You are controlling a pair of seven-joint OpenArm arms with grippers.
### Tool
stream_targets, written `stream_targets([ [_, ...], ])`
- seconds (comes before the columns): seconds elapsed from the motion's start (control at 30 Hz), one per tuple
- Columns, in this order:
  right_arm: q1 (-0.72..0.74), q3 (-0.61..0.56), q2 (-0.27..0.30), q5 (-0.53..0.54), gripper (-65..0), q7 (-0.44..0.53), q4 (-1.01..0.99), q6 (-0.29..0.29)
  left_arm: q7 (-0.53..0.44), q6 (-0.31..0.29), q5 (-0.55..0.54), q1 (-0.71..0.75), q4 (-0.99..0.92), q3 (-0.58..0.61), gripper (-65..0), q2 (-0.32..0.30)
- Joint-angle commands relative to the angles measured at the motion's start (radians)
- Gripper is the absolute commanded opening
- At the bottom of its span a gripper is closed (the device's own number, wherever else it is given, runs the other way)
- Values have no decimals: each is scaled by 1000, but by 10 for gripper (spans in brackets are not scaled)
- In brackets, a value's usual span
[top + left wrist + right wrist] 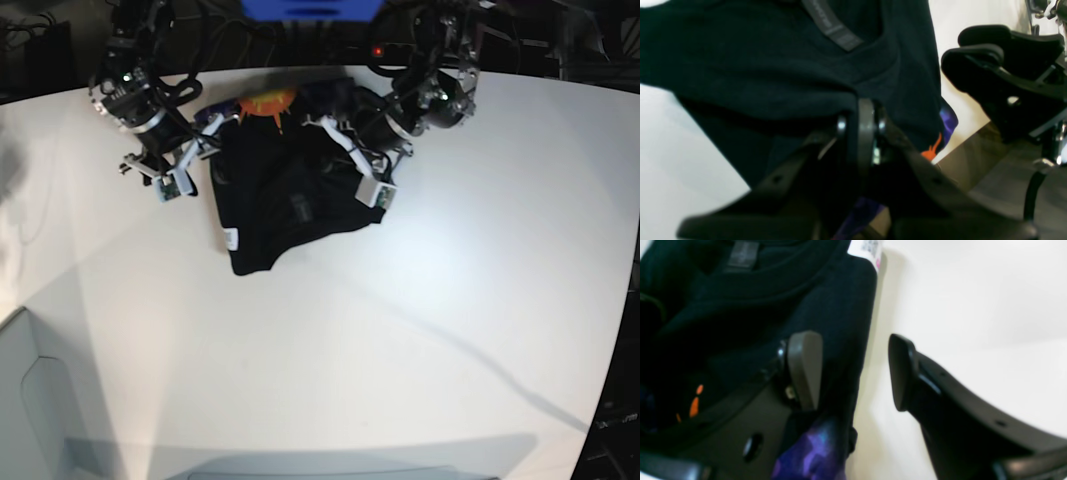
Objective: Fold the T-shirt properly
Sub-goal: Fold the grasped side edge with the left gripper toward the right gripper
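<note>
The black T-shirt (285, 190) lies bunched at the far middle of the white table (420, 320), its orange sun print (268, 103) at the far edge. My left gripper (867, 133) is shut on a fold of the black cloth, and purple and orange print (933, 151) shows beside its fingers. In the base view this left gripper (330, 128) is at the shirt's right side. My right gripper (855, 373) stands open astride the shirt's edge. One finger (805, 370) is over the cloth and the other finger (902, 373) over bare table. It sits at the shirt's left side, right gripper (208, 130).
A grey neck label (833, 26) and a small white label (231, 238) show on the shirt. Beyond the table's far edge are black chairs (1007, 76) and floor. A blue object (310, 8) sits behind the shirt. White table surface stretches toward the near side.
</note>
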Motion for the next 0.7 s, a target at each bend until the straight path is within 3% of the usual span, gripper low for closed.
stream_targets([
  [0.0,3,1,-1,13,-348,21,16,18,-11,-1,-17,-3,16,0,-650,0],
  [0.43,-18,-77,6,14,-348,22,27,18,-11,-1,-26,-12,-81,-61,-645,8],
  [0.67,-46,-171,29,14,-342,22,42,18,-8,-1,-27,-1,-70,-112,-486,8],
])
